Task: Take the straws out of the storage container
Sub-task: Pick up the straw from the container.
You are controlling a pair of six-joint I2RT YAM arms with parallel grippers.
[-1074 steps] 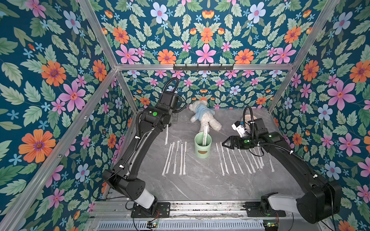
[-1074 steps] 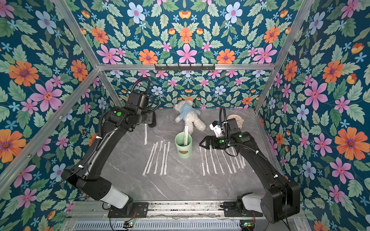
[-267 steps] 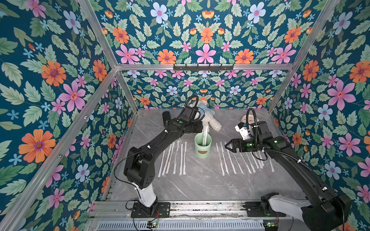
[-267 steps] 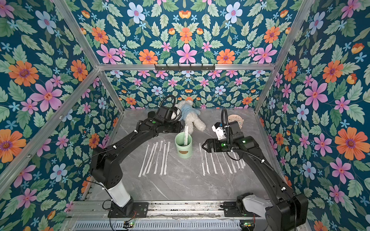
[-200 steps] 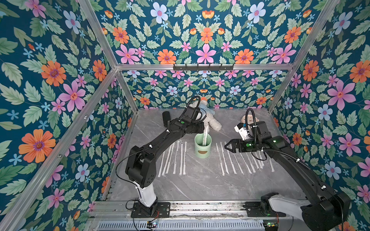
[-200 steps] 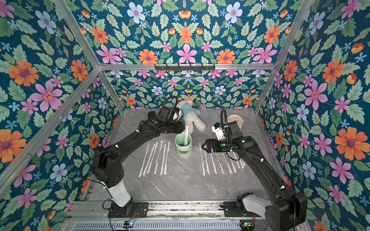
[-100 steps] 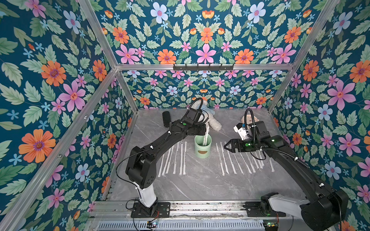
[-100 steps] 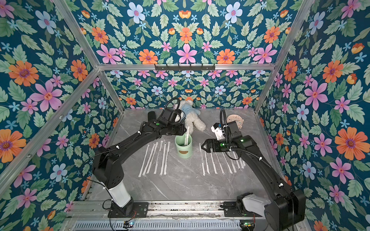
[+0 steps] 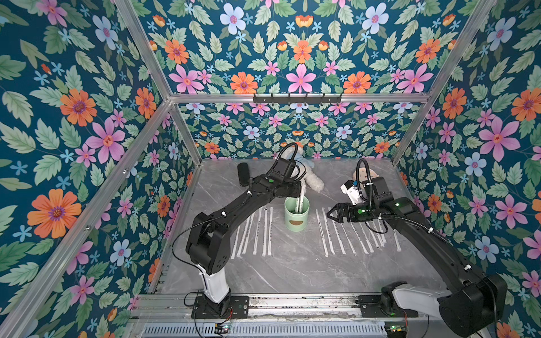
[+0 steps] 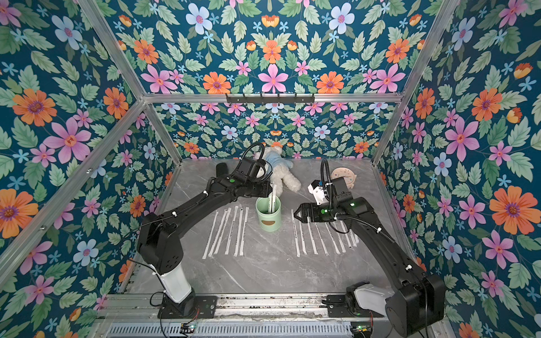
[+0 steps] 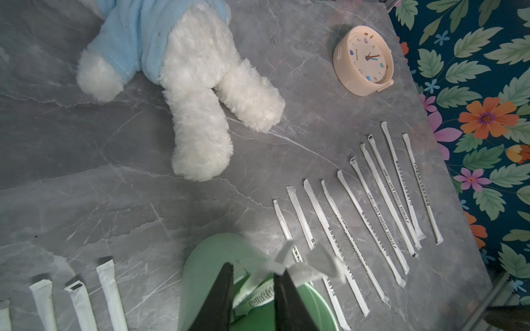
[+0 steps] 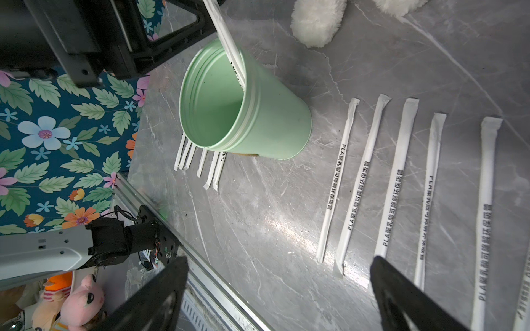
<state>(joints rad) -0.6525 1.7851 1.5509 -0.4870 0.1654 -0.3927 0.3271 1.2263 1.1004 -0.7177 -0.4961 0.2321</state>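
Though nearly emptied into rows at 9 and 3 o'clock, holds a few straws (image 10: 270, 201) standing in cup (image 10: 268, 221) at centre. Brackets their tips with left gripper (image 11: 255, 269) part-spread, not visibly pinching; shows right gripper (image 12: 279, 259) spread wide, empty, at 3 o'clock. Cannot count those inside: blurred, jaw-hidden.

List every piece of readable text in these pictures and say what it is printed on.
"PLA聚乳酸可降解环保吸管": on the paper wrappers of the straws, readable in the right wrist view.
clock: dial numerals and small print, too small to read.
storage container: brown oval mark, no legible text.
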